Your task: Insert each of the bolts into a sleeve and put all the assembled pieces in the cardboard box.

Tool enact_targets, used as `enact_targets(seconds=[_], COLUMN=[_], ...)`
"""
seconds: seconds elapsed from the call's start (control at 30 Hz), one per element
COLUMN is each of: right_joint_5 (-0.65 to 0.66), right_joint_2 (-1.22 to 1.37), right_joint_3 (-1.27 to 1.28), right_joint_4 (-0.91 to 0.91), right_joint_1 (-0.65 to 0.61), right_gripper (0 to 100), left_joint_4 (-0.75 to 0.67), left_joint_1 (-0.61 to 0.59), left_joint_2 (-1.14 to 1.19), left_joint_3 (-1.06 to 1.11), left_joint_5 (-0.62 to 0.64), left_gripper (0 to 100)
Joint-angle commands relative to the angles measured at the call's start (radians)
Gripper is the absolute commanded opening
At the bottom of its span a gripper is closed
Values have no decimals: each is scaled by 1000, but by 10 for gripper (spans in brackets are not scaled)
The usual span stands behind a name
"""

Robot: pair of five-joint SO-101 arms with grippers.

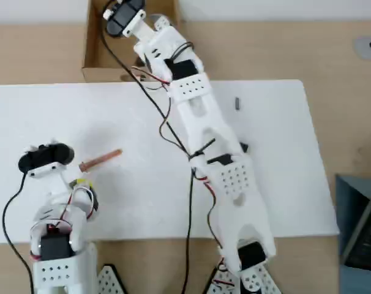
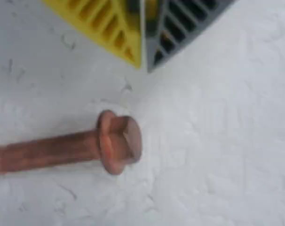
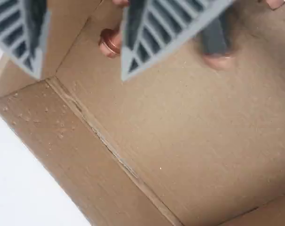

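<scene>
The bolt [image 1: 101, 160] is lying flat on the white mat [image 1: 130, 202] in the left half of the scene, with its flanged head pointing left and its shank running off to the right and slightly far. It is looking like solid copper-coloured metal. I am judging it stiff, fairly heavy for its bulk, smooth enough to slip, and round enough to roll under a sideways nudge. The plain shank a little behind the head is seeming the best place to pinch, fingers closing across its width so the free end can go into a sleeve. The left claw [image 2: 143, 63] is hanging just beside the bolt head on its near side, apart from it. It is clenched on nothing, its yellow and grey fingers meeting at the tips, so it will be needing to open before any grasp. A small dark piece, probably a sleeve [image 1: 237, 103], is resting on the right far part of the mat, well apart from the bolt. The right claw [image 3: 81, 70] is hovering released over the cardboard box [image 3: 133, 141] at the far left. A copper head [image 3: 109, 41] and a dark sleeved piece [image 3: 213, 40] are lying on the box floor beneath it.
</scene>
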Motion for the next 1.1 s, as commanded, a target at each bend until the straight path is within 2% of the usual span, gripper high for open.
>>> enact_targets(seconds=[0.0, 0.13, 0.47, 0.77, 0.97, 1.07], right_joint_5=[6, 2, -2, -2, -8, -63], right_joint_2=[-10, -16, -45, -48, -142, -205], right_joint_3=[-54, -87, -530, -776, -776, -777], right_joint_4=[-25, 48, 634, 921, 1103, 1183], right_joint_1=[-8, -1, 81, 94, 94, 94], right_gripper=[130, 130, 130, 130, 130, 130], left_joint_4=[-3, -3, -3, -3, -3, -3], left_joint_1=[-9, -9, -9, -9, -9, -9], left_joint_2=[-7, -7, -7, -7, -7, -7], left_joint_3=[-8, -8, -8, -8, -8, -8], left_joint_5=[2, 2, 2, 2, 2, 2], left_gripper=[4, 4, 4, 4, 4, 4])
